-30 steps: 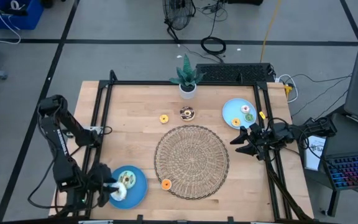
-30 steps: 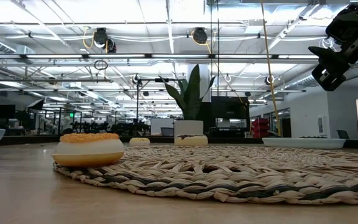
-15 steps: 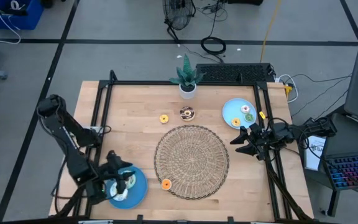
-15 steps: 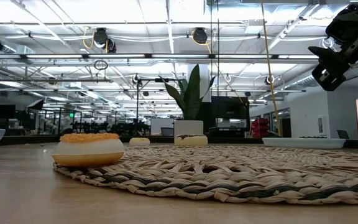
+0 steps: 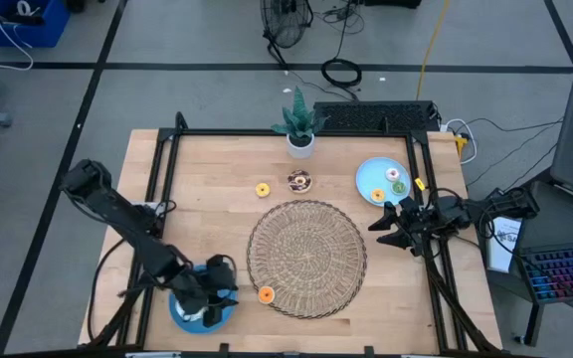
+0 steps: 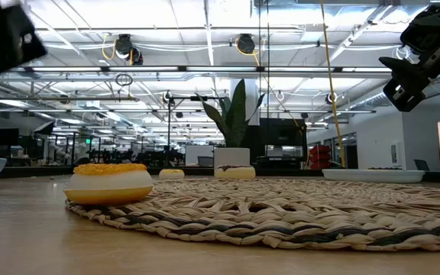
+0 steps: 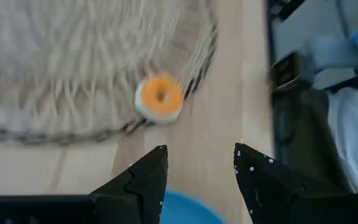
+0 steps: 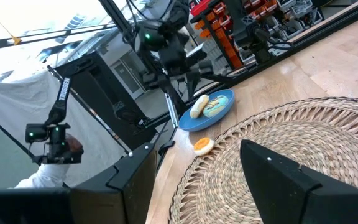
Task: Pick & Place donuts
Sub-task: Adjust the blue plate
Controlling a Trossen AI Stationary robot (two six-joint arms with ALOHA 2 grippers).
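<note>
high view — left gripper hangs over the near blue plate, fingers apart and holding nothing. orange donut lies just beside it at the mat edge. yellow donut and brown donut sit on bare wood beyond the mat. far plate carries three donuts. right gripper waits near that plate, fingers apart, empty.

low view — orange donut rests on the mat rim, squat, white-sided.

left wrist view — fingers spread, gap lined up toward the orange donut; nothing between them.

right wrist view — near plate holds two donuts; orange one close by.

handling, judged: small toy rings, likely light and stiff, smooth icing may slip; pinch across the ring's sides, or one finger through the hole.

count: eight donuts, two plates, one mat, one plant.
</note>
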